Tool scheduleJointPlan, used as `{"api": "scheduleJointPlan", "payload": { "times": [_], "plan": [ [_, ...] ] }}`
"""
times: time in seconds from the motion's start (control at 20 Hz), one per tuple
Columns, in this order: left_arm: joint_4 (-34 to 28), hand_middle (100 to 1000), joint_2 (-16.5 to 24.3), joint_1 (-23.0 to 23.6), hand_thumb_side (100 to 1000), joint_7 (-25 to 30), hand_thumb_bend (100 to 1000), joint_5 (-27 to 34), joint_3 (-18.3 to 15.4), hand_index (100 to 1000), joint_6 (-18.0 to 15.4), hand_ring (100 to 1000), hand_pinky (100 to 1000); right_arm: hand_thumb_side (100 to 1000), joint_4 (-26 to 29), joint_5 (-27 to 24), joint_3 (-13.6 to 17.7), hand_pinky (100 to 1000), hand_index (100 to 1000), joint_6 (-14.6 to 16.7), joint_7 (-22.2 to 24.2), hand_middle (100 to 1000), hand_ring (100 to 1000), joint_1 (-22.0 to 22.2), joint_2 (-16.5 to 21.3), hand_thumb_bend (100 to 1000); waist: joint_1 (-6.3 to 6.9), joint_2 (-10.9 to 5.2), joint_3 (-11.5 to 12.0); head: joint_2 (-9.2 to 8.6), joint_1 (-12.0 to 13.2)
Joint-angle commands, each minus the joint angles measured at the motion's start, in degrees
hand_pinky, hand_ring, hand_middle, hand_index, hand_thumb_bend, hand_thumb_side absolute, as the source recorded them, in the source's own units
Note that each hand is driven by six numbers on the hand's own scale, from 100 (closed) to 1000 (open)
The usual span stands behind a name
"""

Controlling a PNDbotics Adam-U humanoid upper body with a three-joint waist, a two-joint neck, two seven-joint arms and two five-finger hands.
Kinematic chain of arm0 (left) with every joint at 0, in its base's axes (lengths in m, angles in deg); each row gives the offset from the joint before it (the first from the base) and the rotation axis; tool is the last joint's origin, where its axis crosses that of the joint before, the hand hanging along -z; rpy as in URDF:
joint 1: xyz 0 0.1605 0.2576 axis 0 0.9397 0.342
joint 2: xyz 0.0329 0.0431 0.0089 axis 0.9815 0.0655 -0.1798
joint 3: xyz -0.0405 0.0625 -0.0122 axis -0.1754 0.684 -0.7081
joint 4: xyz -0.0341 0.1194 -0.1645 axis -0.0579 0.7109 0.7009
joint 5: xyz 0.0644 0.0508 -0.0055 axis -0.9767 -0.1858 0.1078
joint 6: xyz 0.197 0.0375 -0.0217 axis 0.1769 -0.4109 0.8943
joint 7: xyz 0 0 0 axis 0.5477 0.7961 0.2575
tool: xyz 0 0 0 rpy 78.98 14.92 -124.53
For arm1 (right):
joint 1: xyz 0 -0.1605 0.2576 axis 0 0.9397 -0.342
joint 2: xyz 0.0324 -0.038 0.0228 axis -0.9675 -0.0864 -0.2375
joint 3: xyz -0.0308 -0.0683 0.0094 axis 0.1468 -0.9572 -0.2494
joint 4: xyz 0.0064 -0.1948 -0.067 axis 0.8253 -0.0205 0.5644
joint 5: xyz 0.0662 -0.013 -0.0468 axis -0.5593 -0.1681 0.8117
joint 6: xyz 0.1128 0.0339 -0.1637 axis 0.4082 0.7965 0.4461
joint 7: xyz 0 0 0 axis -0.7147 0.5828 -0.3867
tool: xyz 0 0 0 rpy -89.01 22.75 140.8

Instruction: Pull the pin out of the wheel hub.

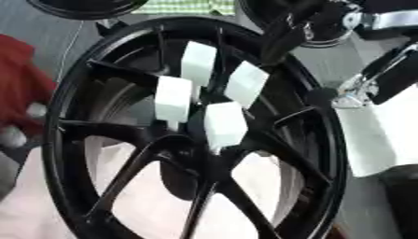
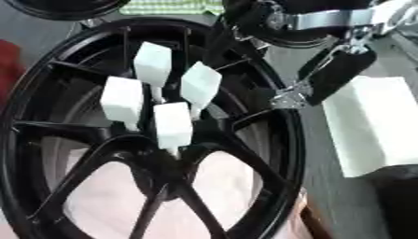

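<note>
A large black spoked wheel fills most of the view, standing tilted toward me. Several white block-headed pins stick out of its hub in a tight cluster. The upper right pin is the one closest to my right hand. My right hand comes down from the upper right as a dark shape over the rim, just above and to the right of that pin, apart from it. All the pins sit in the hub. My left hand shows in neither view.
A white block lies right of the wheel on the grey table. A black and silver arm part hangs over the rim's right side. Another dark wheel lies at the top left. Something red shows at the left edge.
</note>
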Motion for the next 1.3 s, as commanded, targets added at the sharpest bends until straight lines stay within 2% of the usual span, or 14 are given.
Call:
{"api": "scheduleJointPlan", "payload": {
  "times": [0.05, 0.4, 0.8, 1.3],
  "plan": [
    [-1.5, 664, 0.7, -1.0, 847, 0.1, 130, 0.2, 0.1, 880, 0.1, 774, 805, 100, 0.4, 0.9, 0.6, 885, 864, -0.9, -0.4, 803, 904, -1.0, 0.9, 250, 0.37, -0.79, 0.3, -0.29, -0.5],
    [-1.4, 664, 0.8, -1.1, 854, -0.1, 131, 0.2, 0.0, 880, 0.2, 771, 805, 100, 0.4, 2.6, 0.7, 884, 869, -2.1, -1.5, 807, 906, -1.4, 0.3, 288, -0.06, -0.02, 1.3, -0.80, -0.6],
    [-1.4, 663, 0.9, -1.1, 858, 0.1, 135, 0.3, 0.1, 879, 0.3, 771, 805, 100, 0.4, 4.7, 0.8, 882, 874, -3.4, -1.5, 805, 902, -2.2, -0.2, 377, -0.76, 0.30, 1.8, -0.93, -0.4],
    [-1.4, 662, 1.0, -1.0, 866, 0.0, 138, 0.3, 0.0, 878, 0.3, 772, 804, 100, 0.4, 7.6, 0.2, 880, 870, -4.5, -0.8, 797, 899, -1.4, -0.9, 385, -1.61, 0.93, 2.5, -0.73, -0.6]
  ]
}}
